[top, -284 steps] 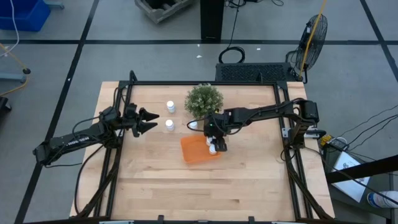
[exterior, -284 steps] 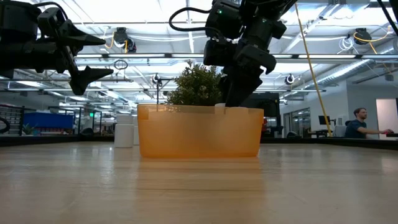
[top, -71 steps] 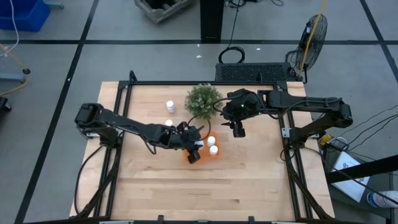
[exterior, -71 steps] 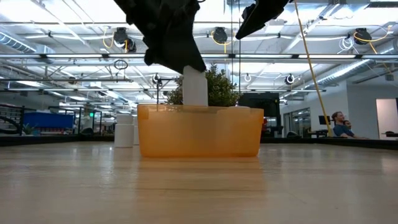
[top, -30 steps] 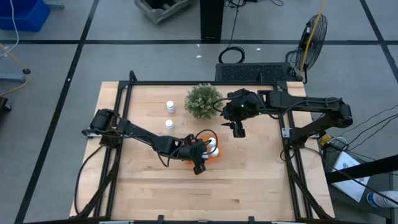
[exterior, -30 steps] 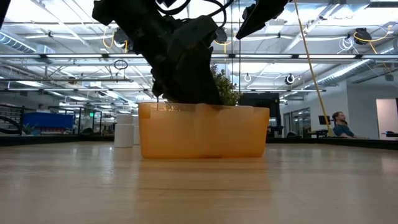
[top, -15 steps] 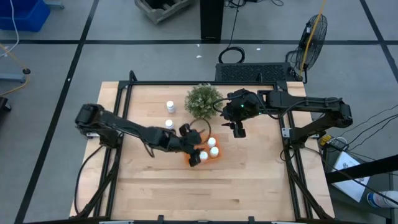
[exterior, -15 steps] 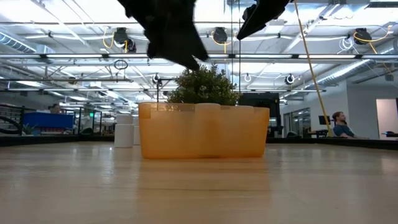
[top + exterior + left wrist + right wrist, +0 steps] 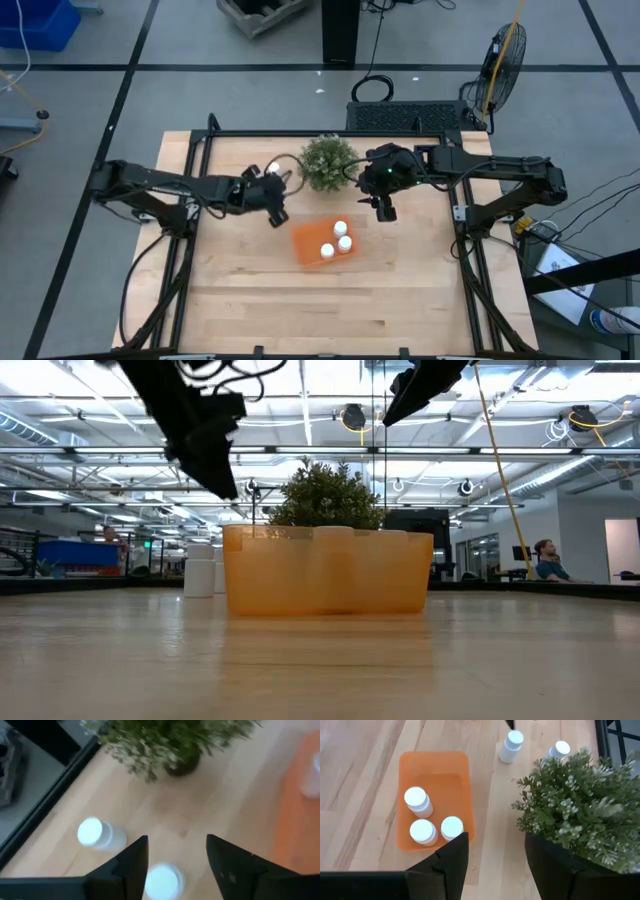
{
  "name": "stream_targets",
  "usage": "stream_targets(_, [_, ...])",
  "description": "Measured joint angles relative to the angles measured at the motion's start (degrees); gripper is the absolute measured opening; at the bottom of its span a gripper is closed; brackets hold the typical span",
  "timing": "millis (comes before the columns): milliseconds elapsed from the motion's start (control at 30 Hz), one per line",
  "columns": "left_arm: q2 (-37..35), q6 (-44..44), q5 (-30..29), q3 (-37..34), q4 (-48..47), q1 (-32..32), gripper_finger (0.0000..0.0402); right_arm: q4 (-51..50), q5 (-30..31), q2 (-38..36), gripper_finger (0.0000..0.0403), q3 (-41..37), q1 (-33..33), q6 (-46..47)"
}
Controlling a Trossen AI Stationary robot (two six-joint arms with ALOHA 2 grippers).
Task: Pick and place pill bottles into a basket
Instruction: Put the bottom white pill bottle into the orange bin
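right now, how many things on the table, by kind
bottles in the basket: 3
bottles on the table: 2
basket: 1
plant: 1
total: 7

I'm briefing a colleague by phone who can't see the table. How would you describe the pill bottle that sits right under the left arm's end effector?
Start at the bushy green plant near the table's far edge. Two white pill bottles stand outside the orange basket, on the plant's left-arm side. The one meant sits directly below the open left end effector, nearer the basket; the other stands farther back.
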Motion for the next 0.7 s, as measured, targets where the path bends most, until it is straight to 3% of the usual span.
stream_targets(300, [-8.2, 3.7, 8.8, -12.0, 6.7, 6.2, 0.0288, -1.2, 0.0, 0.0, 0.0187, 0.0, -0.4, -0.8])
stream_targets(500, [-8.2, 6.7, 9.5, -13.0, 5.8, 6.9, 0.0323, -0.8, 0.0, 0.0, 0.0187, 0.0, -1.3, -1.0])
stream_targets(700, [-6.7, 8.6, 9.7, -13.0, 6.6, 8.1, 0.0330, -0.9, -0.1, 0.0, 0.0187, 0.0, -1.2, -1.1])
